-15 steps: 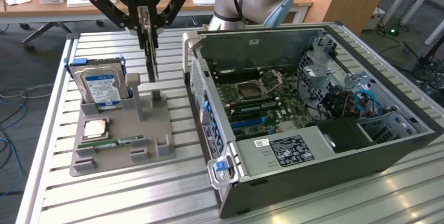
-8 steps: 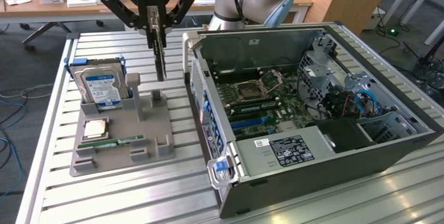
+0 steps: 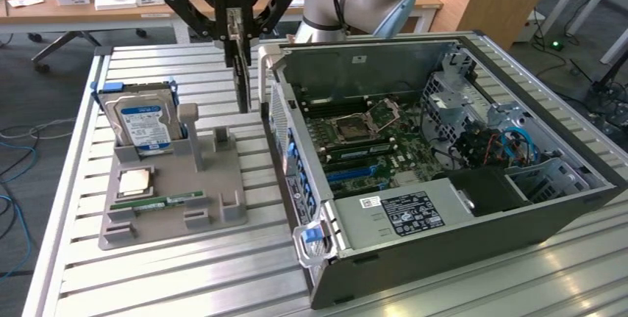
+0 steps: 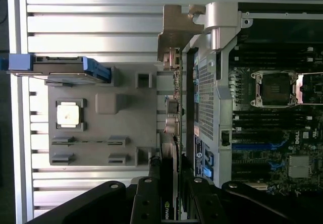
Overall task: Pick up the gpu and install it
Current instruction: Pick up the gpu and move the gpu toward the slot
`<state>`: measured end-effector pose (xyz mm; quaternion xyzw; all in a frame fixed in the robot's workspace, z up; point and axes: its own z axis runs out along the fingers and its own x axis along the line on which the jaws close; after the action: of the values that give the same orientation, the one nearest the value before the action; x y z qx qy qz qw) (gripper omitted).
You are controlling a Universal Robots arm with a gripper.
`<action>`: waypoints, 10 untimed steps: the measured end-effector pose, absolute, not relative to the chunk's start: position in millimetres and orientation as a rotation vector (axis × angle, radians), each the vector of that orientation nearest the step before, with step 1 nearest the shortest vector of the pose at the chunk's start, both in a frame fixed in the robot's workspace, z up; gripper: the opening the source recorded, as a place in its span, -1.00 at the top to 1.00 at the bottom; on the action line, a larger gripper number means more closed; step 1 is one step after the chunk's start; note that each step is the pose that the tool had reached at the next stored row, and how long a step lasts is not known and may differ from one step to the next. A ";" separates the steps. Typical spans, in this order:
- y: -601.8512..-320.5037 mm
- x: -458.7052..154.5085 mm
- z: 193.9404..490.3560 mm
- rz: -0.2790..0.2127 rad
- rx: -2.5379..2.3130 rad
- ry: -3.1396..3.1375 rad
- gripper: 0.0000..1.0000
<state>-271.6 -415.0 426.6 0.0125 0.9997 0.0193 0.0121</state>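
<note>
Slatted metal forms your desk [image 3: 176, 287], with an office of wooden tables behind it. On it are a grey holder [image 3: 187, 184] and, just beside that on the exterior view's right, an open computer case [image 3: 442, 229].

You are partway through, by the look of it. The pick-up is done: the graphics card [image 3: 241, 89] is off the holder and hangs on edge from the arm. It sits between the holder and the near wall of the case, at the case's far corner. In the wrist view the card's pale bracket end points away from the camera, running alongside the outer wall of the case rather than over the inside. The install is not done. The card is outside the case, well apart from the motherboard [image 3: 383, 148], and nothing stands in the blue slots [image 3: 348, 173]. Its lower edge hangs clear of the desk.

The other parts sit untouched in the holder:
- the hard drive [image 3: 145, 122] with its blue-and-white label stands upright at the far end
- the square processor [image 3: 134, 180] lies flat in its pocket
- the green memory stick [image 3: 157, 202] lies just in front of the processor

Your gripper [image 3: 238, 45] is mostly closed. Its fingers are clamped on the two flat faces of the card near the card's upper end, so the card carries its weight below the grip. The wrist view shows the same hold, with a black finger on each side and the card's thin edge running out between them. It touches nothing else.
</note>
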 end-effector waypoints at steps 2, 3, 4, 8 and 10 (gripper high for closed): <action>-415.0 -266.7 426.6 0.060 0.039 3.117 0.47; -415.0 -264.3 426.6 0.060 0.039 3.117 0.47; -415.0 -261.8 426.5 0.061 0.039 3.117 0.47; -415.0 -252.9 426.5 0.061 0.039 3.117 0.47; -415.0 -249.2 426.6 0.062 0.039 3.117 0.47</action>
<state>-249.2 -415.0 426.6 0.0124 0.9997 0.0198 0.0121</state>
